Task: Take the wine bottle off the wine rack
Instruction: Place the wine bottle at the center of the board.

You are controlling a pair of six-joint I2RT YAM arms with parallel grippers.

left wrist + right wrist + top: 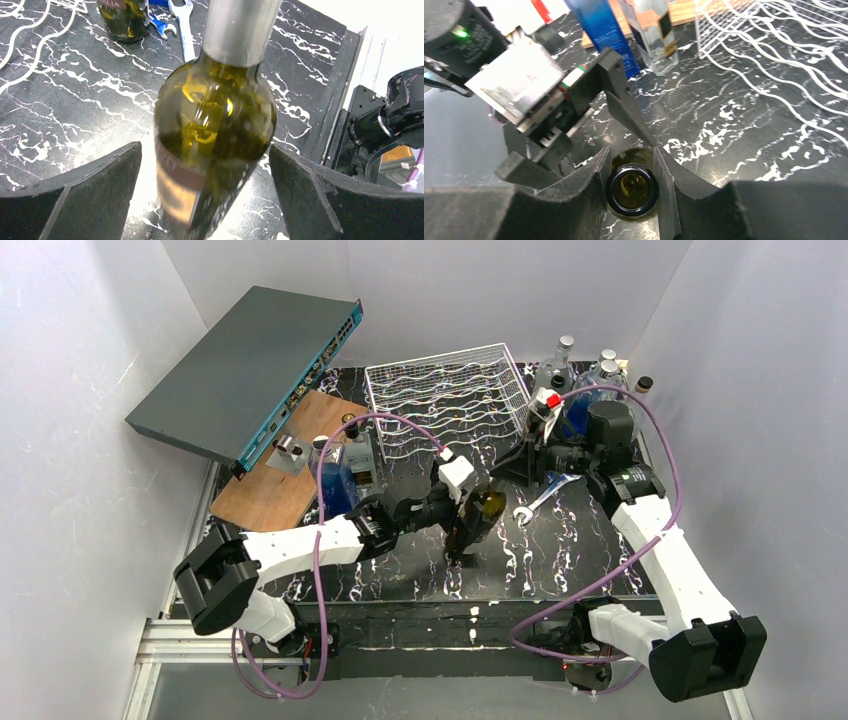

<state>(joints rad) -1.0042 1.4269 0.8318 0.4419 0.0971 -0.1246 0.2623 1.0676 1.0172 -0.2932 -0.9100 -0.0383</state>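
Note:
The wine bottle (215,125) is olive green glass with a silver foil neck and a tan and maroon label. It is off the rack, over the black marbled tabletop in front of it (488,505). My left gripper (204,147) is open, a finger on each side of the bottle's body with a gap on both sides. My right gripper (631,165) is shut on the top of the bottle's neck, whose dark round mouth (631,189) shows between the fingers. The white wire wine rack (450,400) lies at the back centre, and no bottle shows on it.
A grey network switch (250,370) leans at the back left over a wooden board (290,470). A blue bottle (340,485) stands near the board, and clear bottles (565,365) stand at the back right. A blue wrench (540,498) lies right of the bottle, next to another dark bottle (125,20).

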